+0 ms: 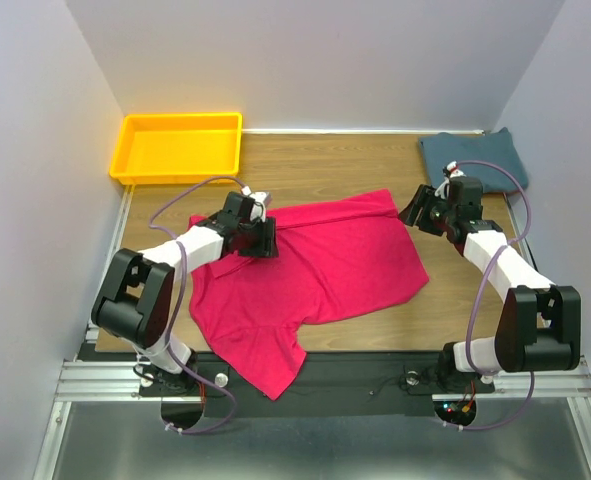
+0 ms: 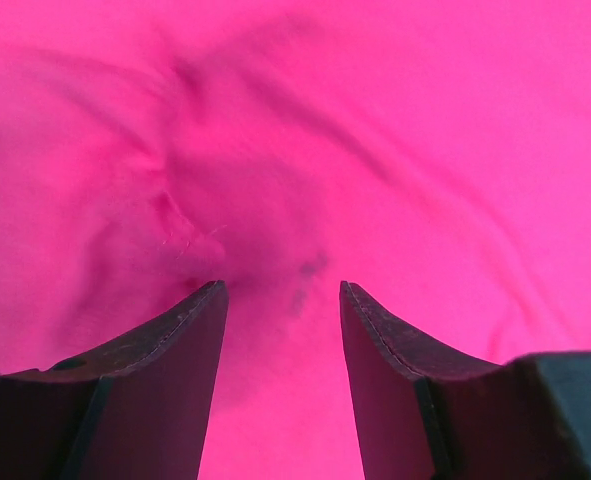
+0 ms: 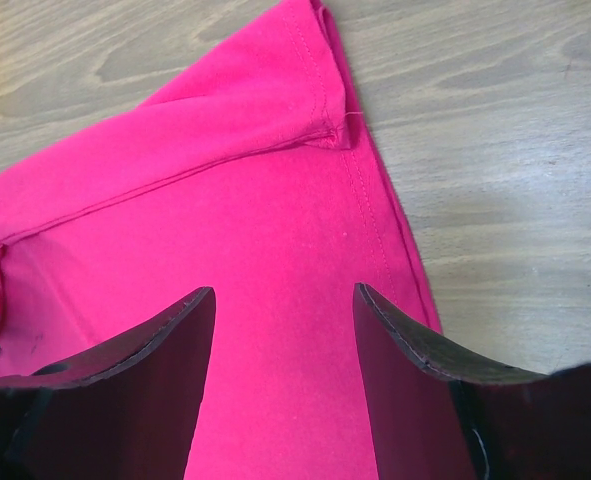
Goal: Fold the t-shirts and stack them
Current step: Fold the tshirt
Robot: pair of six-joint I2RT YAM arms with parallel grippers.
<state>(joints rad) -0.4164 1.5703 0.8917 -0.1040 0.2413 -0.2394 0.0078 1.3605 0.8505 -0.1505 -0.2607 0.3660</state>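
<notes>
Bright even overhead light — left wrist view blurred, oversaturated.

Wooden table (image 1: 375, 165) in front of me, three items on it.
Crimson-pink shirt (image 1: 315, 270) spread mid-table, one part draped over near edge; teal-blue shirt (image 1: 470, 155) folded, far right corner; yellow tray (image 1: 180, 147), far left corner.

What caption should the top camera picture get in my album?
Left claw and right claw hover at the pink shirt; the blue shirt lies folded behind.
</notes>
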